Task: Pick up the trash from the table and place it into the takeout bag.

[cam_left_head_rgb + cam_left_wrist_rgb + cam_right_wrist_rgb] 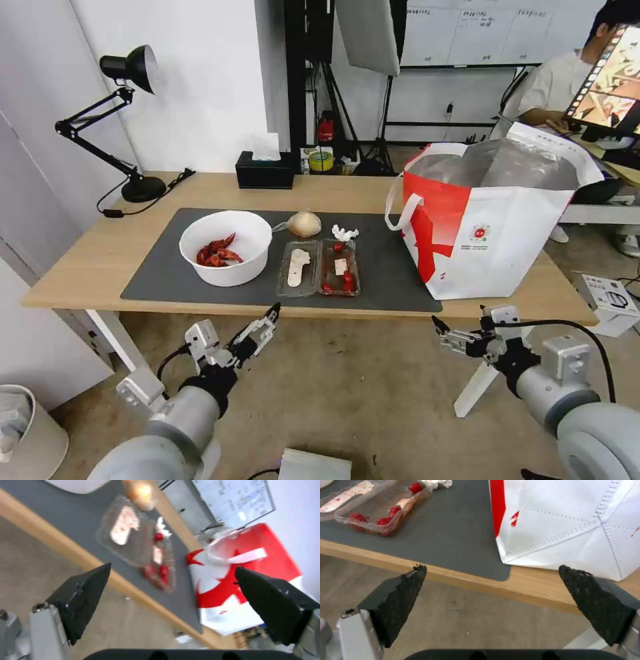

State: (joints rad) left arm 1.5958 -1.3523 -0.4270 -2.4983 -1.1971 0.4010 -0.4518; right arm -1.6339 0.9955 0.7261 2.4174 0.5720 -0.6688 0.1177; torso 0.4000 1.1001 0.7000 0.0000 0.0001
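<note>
Both arms reach forward below the table (87, 267) edge. The left gripper (265, 325) tilts up toward the clear tray (319, 267); the right gripper (445, 333) points left (both spread wide, holding nothing).

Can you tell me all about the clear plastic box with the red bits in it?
The clear hinged plastic tray lies open and flat on the dark grey mat, near the table's front edge. One half holds a pale smeared scrap, the other red bits. It sits right beside the white bowl. Neither gripper touches it.
</note>
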